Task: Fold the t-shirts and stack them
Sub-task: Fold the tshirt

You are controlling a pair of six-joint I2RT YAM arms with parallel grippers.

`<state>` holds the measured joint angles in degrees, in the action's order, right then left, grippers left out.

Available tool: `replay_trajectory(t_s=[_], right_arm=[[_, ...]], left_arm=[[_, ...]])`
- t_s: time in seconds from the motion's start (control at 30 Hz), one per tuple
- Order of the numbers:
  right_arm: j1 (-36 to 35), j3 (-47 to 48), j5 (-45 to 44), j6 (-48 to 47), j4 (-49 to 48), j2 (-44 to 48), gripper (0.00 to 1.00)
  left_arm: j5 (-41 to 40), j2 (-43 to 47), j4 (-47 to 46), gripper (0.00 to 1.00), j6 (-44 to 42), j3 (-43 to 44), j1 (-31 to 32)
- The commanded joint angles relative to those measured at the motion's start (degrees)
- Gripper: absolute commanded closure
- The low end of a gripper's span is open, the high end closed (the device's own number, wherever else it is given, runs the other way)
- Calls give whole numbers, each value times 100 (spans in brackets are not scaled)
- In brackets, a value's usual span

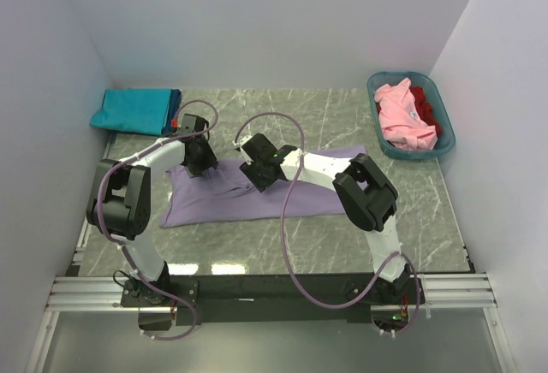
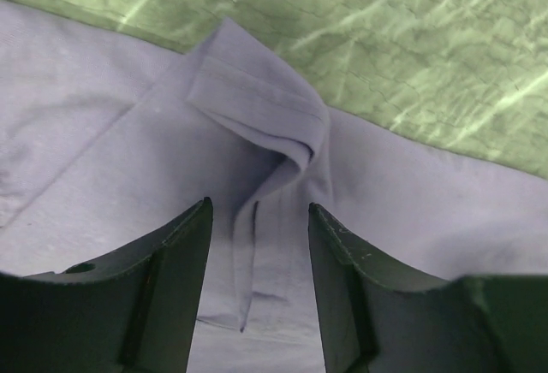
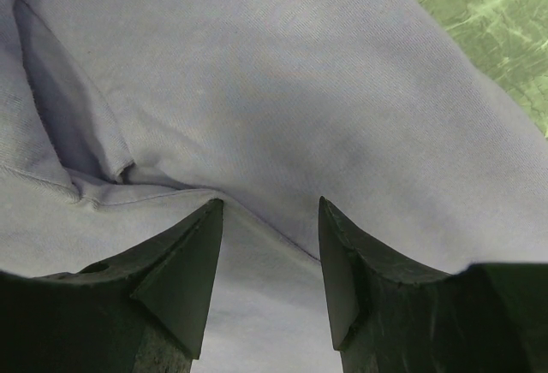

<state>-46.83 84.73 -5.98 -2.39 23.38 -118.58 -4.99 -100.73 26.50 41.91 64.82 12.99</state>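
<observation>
A large lavender t-shirt (image 1: 223, 202) lies across the middle of the table, folded into a long band. My left gripper (image 1: 202, 161) is open, low over its upper left part. In the left wrist view the gripper (image 2: 259, 208) has a raised crease running from the sleeve (image 2: 257, 108) between its jaws. My right gripper (image 1: 258, 174) is open over the band's middle. In the right wrist view the gripper (image 3: 270, 206) straddles a folded edge of the lavender cloth (image 3: 257, 74). A folded teal shirt (image 1: 133, 108) lies at the back left on a dark blue one (image 1: 175, 99).
A teal-blue plastic basket (image 1: 443, 109) stands at the back right, holding a pink shirt (image 1: 401, 121) and a red one (image 1: 425, 103). The table is green marble (image 1: 325, 116). White walls close in the left, back and right sides.
</observation>
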Motion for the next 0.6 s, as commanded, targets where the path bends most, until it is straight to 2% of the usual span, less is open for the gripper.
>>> replay_trajectory(t_s=[0.0, 0.17, 0.4, 0.5, 0.57], right_arm=[[25, -35, 26, 63, -193, 151, 44], [16, -27, 18, 72, -176, 151, 45], [25, -88, -53, 99, -219, 222, 45], [16, -114, -149, 125, -246, 266, 46], [25, -141, -219, 151, -281, 318, 46]], left_arm=[[-327, 88, 40, 45, 80, 224, 37], [-28, -131, -22, 47, 133, 295, 54], [244, -281, -75, 55, 221, 496, 124], [323, -333, 13, 62, 256, 698, 124], [411, -377, 74, 71, 274, 813, 124]])
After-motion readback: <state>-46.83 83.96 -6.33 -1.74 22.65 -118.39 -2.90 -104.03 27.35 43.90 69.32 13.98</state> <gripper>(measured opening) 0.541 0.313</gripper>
